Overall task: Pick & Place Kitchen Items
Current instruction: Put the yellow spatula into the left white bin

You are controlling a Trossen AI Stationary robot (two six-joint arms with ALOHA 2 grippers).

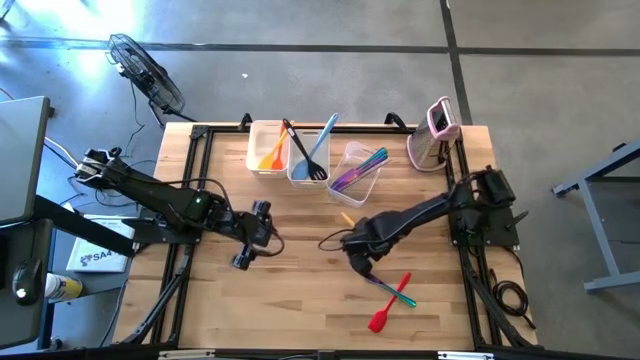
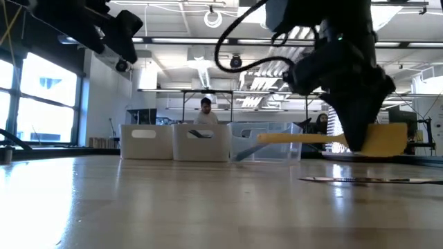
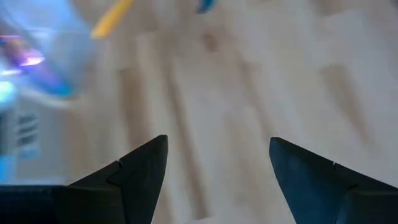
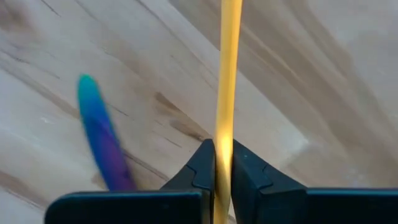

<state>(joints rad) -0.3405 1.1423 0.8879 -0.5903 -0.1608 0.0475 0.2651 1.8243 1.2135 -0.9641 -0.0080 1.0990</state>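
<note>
Gripping a yellow spatula [image 4: 226, 74] above the wooden table [image 1: 300, 300], right jaws closed; left jaws open.

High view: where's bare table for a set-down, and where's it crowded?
Free: the near-left table, in front of the left gripper, open over bare wood. Crowded: the back edge with three tubs, and near the right gripper, shut on the yellow utensil, by the red spatula.

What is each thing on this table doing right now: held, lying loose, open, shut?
Right hand: shut on the yellow utensil.
Yellow utensil: held level above the table.
Left hand: open, empty, over bare wood.
Red spatula: lying loose on the table.
Teal-and-purple utensil: lying loose, crossing the red spatula.
Three tubs: open-topped, holding utensils.
Pink-and-white object: standing at the table's far edge.
</note>
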